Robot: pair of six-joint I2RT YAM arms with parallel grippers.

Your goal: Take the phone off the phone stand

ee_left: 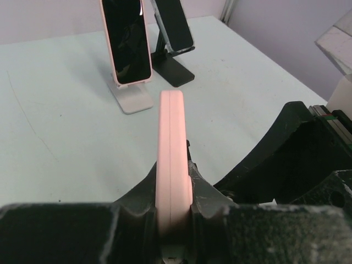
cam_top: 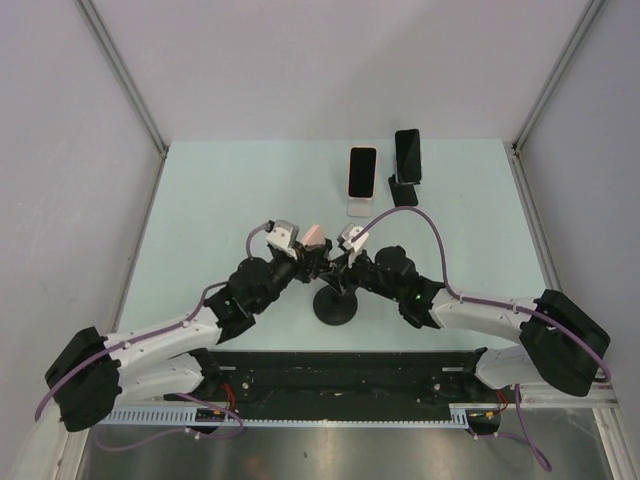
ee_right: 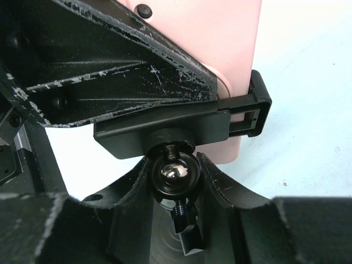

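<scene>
pink phone (ee_left: pixel 173 154) stands edge-on, pinched tight in the left gripper (ee_left: pixel 175 190), its back seated in the clamp (ee_right: pixel 165 129) atop the black phone stand (cam_top: pixel 335 305). just below that clamp, the right gripper (ee_right: pixel 175 181) clasps the stand's ball joint (ee_right: pixel 175 171) from both sides.

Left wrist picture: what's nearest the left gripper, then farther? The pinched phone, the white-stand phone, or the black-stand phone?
1. Pinched phone: held in the left gripper.
2. White-stand phone: ahead, left.
3. Black-stand phone: behind it, right.
</scene>
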